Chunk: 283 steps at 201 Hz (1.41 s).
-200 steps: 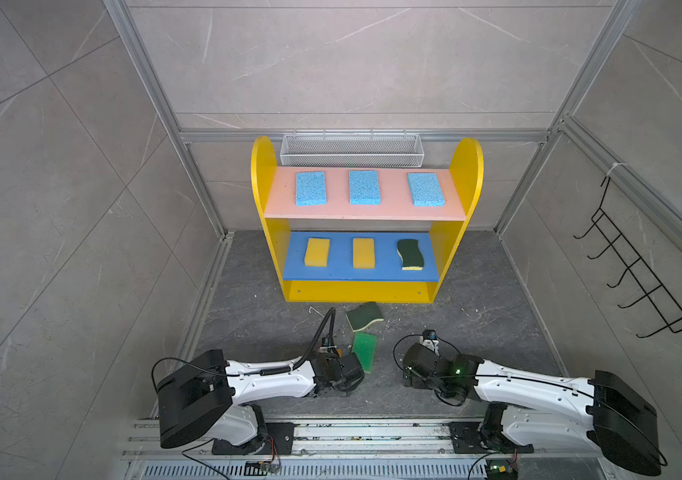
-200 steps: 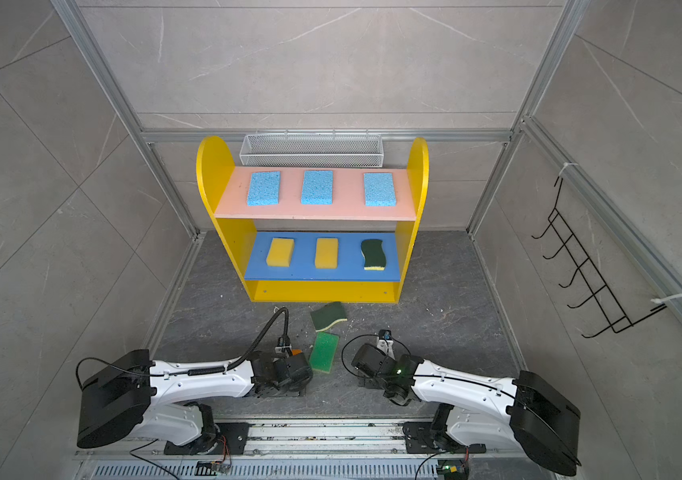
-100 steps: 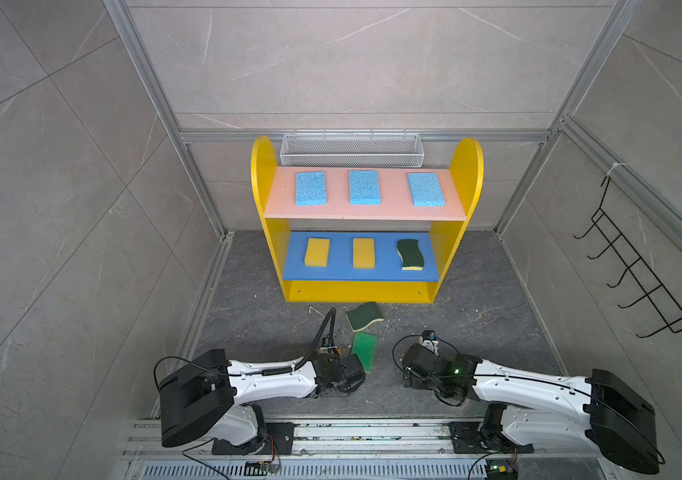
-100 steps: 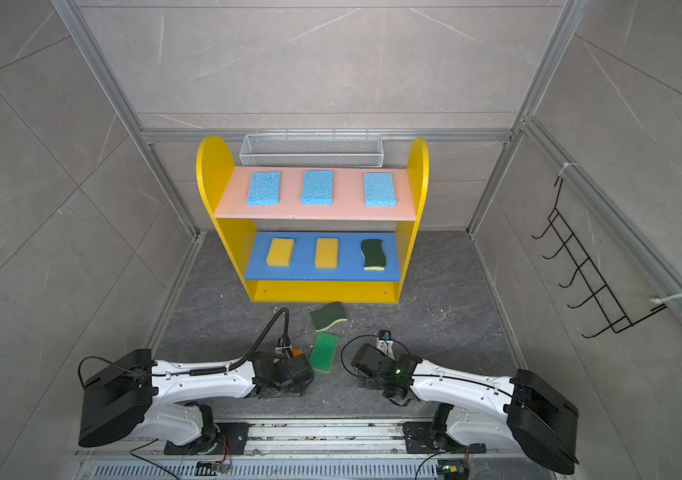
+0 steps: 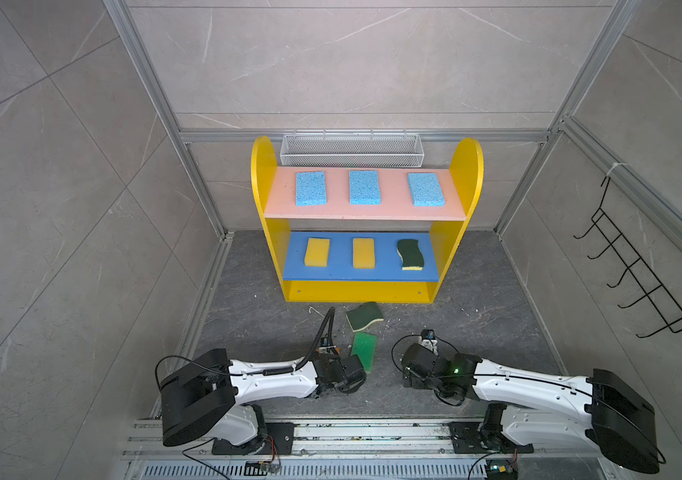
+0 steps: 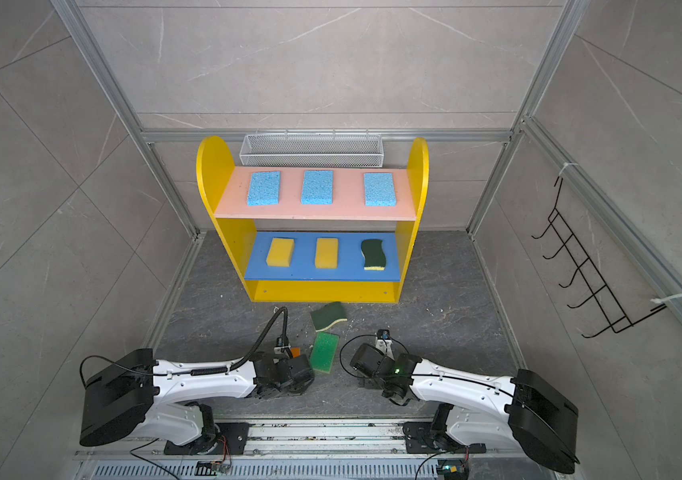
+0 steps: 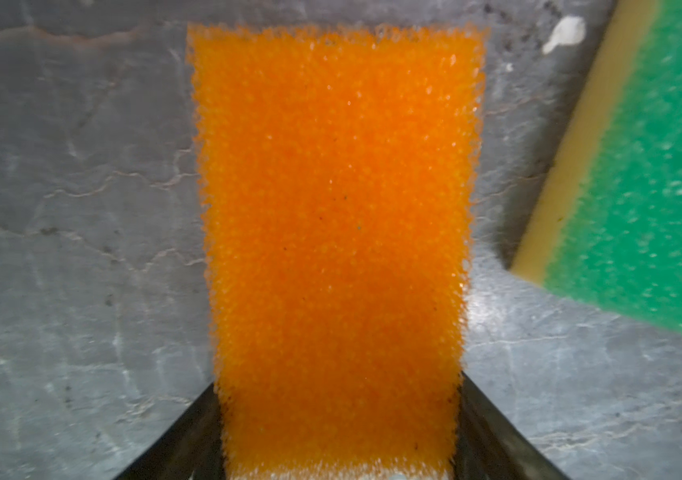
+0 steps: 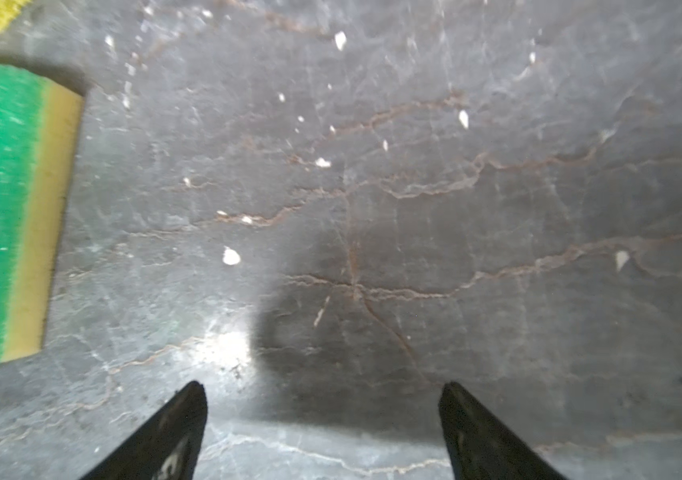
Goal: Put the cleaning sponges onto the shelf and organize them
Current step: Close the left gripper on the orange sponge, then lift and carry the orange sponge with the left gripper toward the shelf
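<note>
foam count, in both top views: six of nine sponges sit on the shelf. three blue sponges line the pink board. two yellow sponges and a shelved wavy sponge share the blue board, all with long axes front to back. three lie on the floor, not yet shelved: a loose wavy sponge askew, a green sponge pointing roughly at the shelf, and an orange sponge, only a sliver by my left wrist. about two thirds done, i judge.

left wrist view: my left gripper is closing on both long sides of the orange sponge. it lies flat on the floor, its long axis running straight out from the jaws.

right wrist view: my right gripper hangs spread and empty over bare floor, with the green sponge off to one side.
</note>
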### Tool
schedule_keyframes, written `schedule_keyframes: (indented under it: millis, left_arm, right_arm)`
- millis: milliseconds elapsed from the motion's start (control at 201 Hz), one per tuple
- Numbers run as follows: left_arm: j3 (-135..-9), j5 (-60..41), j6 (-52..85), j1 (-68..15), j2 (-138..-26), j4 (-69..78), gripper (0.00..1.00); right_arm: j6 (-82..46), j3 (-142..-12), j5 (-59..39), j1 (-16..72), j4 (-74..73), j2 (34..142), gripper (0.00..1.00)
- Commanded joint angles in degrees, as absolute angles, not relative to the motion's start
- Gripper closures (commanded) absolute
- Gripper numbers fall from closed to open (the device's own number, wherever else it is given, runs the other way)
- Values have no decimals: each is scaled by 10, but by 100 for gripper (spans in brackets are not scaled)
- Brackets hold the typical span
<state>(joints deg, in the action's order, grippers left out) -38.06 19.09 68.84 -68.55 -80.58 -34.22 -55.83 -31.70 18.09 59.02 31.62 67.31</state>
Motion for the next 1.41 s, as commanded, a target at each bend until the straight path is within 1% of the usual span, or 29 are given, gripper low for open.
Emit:
schedule_keyframes:
  millis: [0,139,309,413,617,797,991,1140,1404]
  left_arm:
    - [-375,217,676,-685,-782,-375,28]
    - [-397,232,619,-677,-770,-380,29]
    - [-398,256,595,-660,-747,-400,29]
    - [-380,257,567,-637,-712,-387,30]
    - [-355,266,508,-589,-627,-359,30]
    - [-352,254,455,-527,-591,-344,30]
    - [-345,219,409,-464,-591,-313,30]
    - [-328,173,371,-412,-598,-245,30]
    - [-381,168,307,-393,-700,-217,30]
  right_arm:
    - [-535,-346,213,598,349,672,10]
    - [-538,-348,211,600,342,673,10]
    - [-542,-351,207,607,340,675,10]
    - [-544,-348,215,610,345,667,10]
    - [-537,-354,232,611,353,654,10]
    - [-529,-358,236,612,347,657,10]
    - [-513,-364,243,614,345,649,10]
    - [-496,-369,252,614,343,639,10]
    - [-477,-381,260,614,341,658,9]
